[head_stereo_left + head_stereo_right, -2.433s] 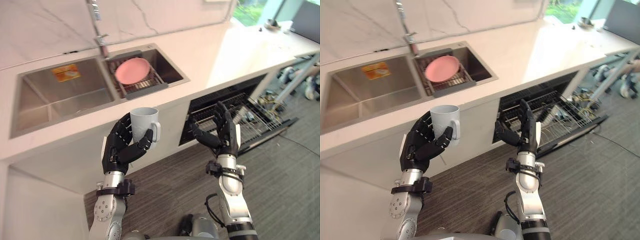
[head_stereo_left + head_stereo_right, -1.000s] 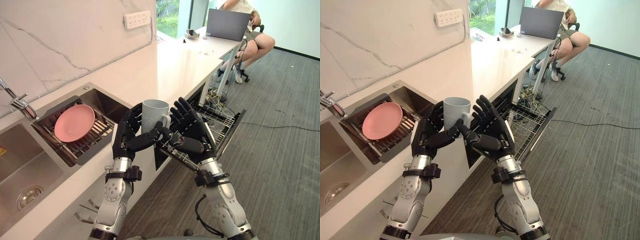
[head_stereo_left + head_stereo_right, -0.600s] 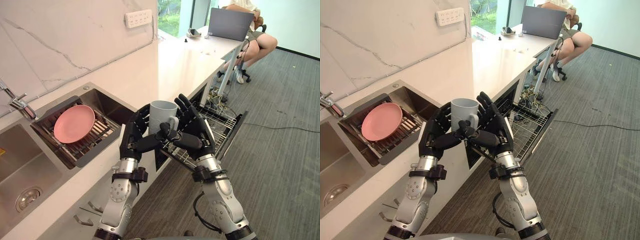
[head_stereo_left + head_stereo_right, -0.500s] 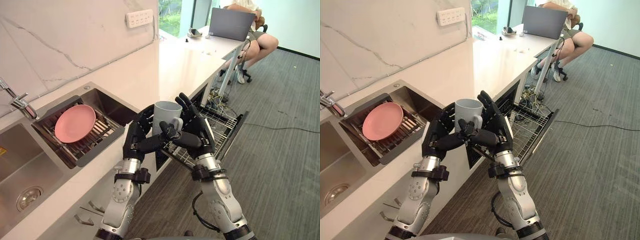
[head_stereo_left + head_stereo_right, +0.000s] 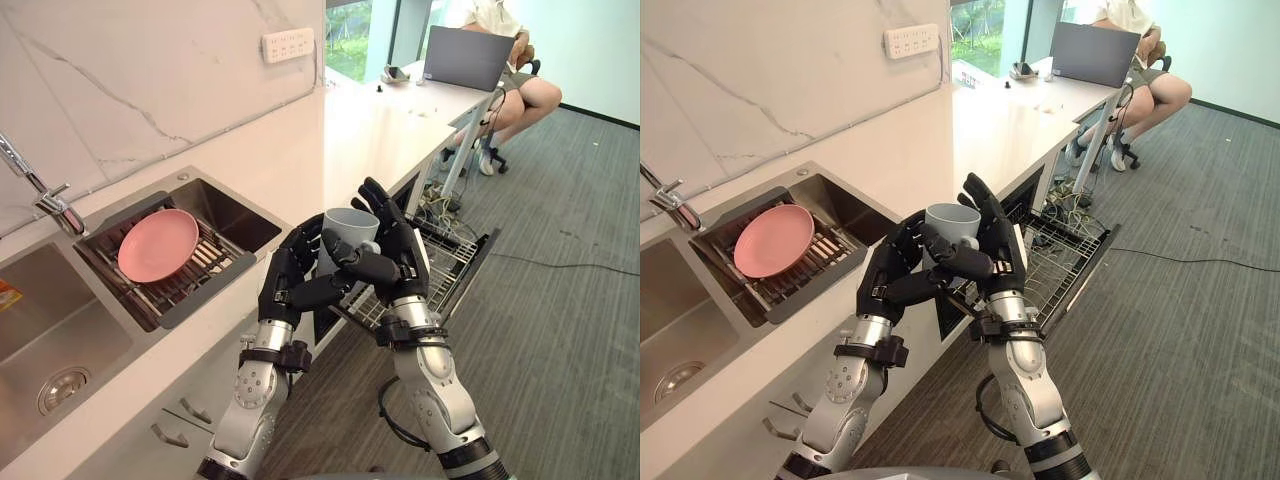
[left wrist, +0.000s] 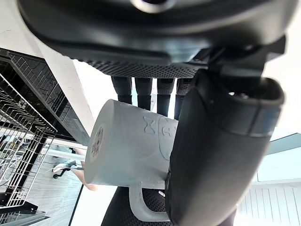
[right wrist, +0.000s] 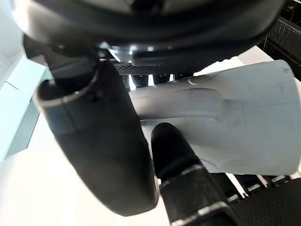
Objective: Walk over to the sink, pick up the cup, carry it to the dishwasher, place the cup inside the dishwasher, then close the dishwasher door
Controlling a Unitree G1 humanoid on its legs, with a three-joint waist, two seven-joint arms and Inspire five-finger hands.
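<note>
Two of five steps look done to us: we are at the sink [image 5: 70, 320] and the cup [image 5: 345, 230] is out of it. It's upright in mid-air off the counter [image 5: 350, 140] edge, near the open dishwasher.

Both hands are on it:
- **Left hand** [image 5: 290, 285]: wrapped round the body, fingers behind, thumb across the front.
- **Right hand** [image 5: 400, 262]: clamps from the other side, thumb hooked over the near wall, fingers almost straight up the far wall.

Handover or two-hand carry, we can't tell which.

The carry looks nearly finished. The lower rack [image 5: 445, 262] is pulled out over the dropped door [image 5: 468, 283], just beside the right hand.

Left to do: set the cup in the rack, release, push the rack in, swing the door shut.

The pink plate [image 5: 158, 244] in the sink's drainer isn't our job.
</note>
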